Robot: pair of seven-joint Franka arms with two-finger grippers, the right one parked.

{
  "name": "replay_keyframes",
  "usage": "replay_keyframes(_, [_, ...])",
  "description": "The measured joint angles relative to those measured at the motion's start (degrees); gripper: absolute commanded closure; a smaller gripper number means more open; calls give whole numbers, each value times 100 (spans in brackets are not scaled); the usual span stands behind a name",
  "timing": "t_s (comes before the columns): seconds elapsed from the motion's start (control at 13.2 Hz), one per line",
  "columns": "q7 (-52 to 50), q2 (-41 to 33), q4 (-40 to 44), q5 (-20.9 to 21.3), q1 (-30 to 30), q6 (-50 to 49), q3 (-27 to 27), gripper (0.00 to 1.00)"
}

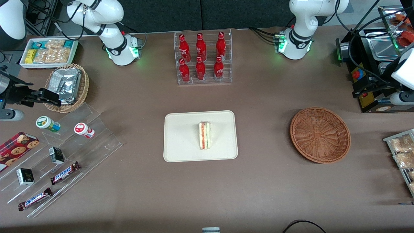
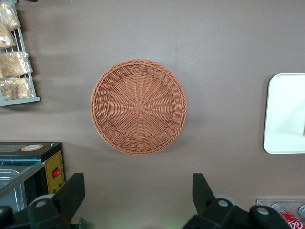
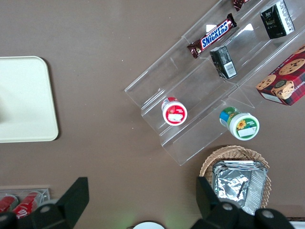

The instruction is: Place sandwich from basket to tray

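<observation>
The sandwich point(image 1: 204, 135) stands on its edge near the middle of the cream tray point(image 1: 181, 142), its red and green filling facing up. The reddish-brown wicker basket point(image 1: 320, 134) sits empty, beside the tray toward the working arm's end of the table. My left gripper point(image 1: 357, 87) hangs high over that end, farther from the front camera than the basket. In the left wrist view the gripper point(image 2: 138, 191) is open with nothing between its fingers point(image 2: 74, 191). Bare table lies under it, with the empty basket point(image 2: 139, 106) and one end of the tray point(image 2: 286, 114) in sight.
A clear rack of red bottles point(image 1: 203, 58) stands farther back than the tray. A black machine point(image 1: 372, 64) and a wire rack of snack packets point(image 1: 402, 152) sit at the working arm's end. A clear stepped stand point(image 1: 64, 152), a tan foil-packet basket point(image 1: 66, 85) and a white snack box point(image 1: 48, 51) sit at the parked arm's end.
</observation>
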Motion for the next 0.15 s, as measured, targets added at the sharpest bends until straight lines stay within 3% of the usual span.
replay_keyframes(0.15, [6, 1, 15, 0, 0, -8, -12, 0])
